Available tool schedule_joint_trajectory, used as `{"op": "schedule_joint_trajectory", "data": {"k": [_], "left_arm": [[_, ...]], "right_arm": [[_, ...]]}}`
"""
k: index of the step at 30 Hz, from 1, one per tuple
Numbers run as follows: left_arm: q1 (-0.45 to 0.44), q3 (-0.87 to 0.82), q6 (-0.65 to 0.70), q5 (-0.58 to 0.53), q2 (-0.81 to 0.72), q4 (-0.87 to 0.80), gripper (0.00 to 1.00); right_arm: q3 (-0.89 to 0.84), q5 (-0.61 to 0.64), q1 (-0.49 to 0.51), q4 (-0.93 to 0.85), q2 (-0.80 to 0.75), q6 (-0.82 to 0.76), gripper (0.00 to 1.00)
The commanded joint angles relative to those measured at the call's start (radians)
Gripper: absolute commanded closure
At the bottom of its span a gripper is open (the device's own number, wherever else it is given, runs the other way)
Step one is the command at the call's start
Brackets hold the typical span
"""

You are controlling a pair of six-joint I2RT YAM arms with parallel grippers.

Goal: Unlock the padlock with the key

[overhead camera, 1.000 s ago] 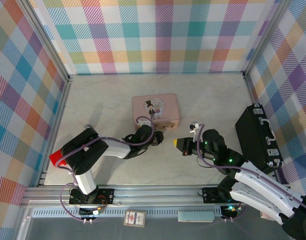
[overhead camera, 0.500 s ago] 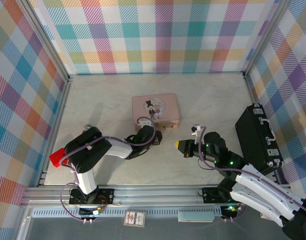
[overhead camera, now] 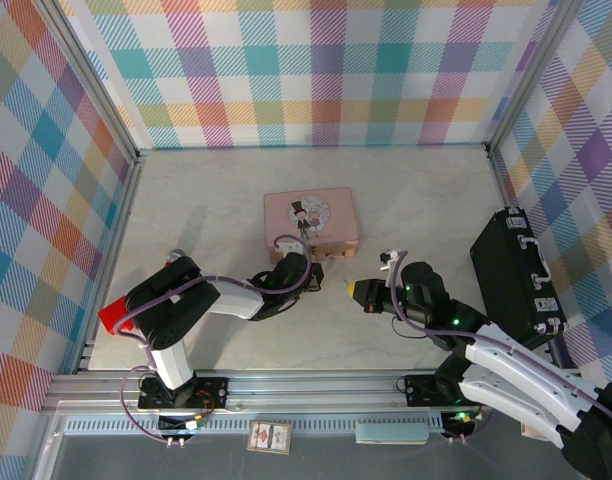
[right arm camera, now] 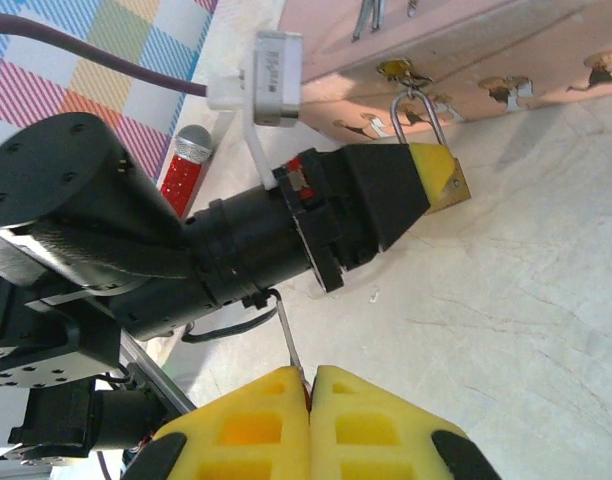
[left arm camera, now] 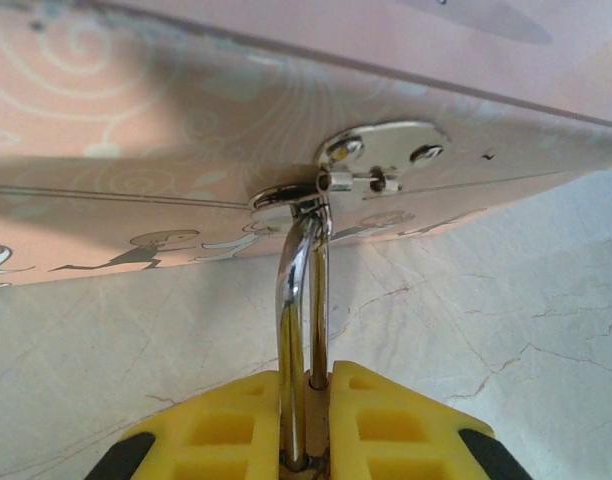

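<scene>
Between the tips of the left pincer, now clamps the brass padlock after standing apart; apparently steadies it for the key, pinched in the shut right pincer opposite.

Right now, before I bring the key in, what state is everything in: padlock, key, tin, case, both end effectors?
left end effector: shut on the padlock
right end effector: shut on the key
padlock: shackle looks closed, hooked through the clasp
key: tip sticking out, not in the lock
pink tin: lid shut
black case: closed
</scene>
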Motion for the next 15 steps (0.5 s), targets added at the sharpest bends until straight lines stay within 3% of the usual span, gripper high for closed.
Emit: {"op": "schedule_joint_trajectory", "data": {"k": [1,15], "left_arm": [[-0.013,-0.01,-0.01,-0.032,-0.054,-0.041,0.93],[-0.013,0.053,-0.045,0.013,-0.099,-0.16,0.96]], "right_arm": [[-0.033,-0.064,-0.034,0.067,0.042,0.069,1.0],[-0.101,-0.206,-0.108,0.301,0.245,0.206,1.0]]}}
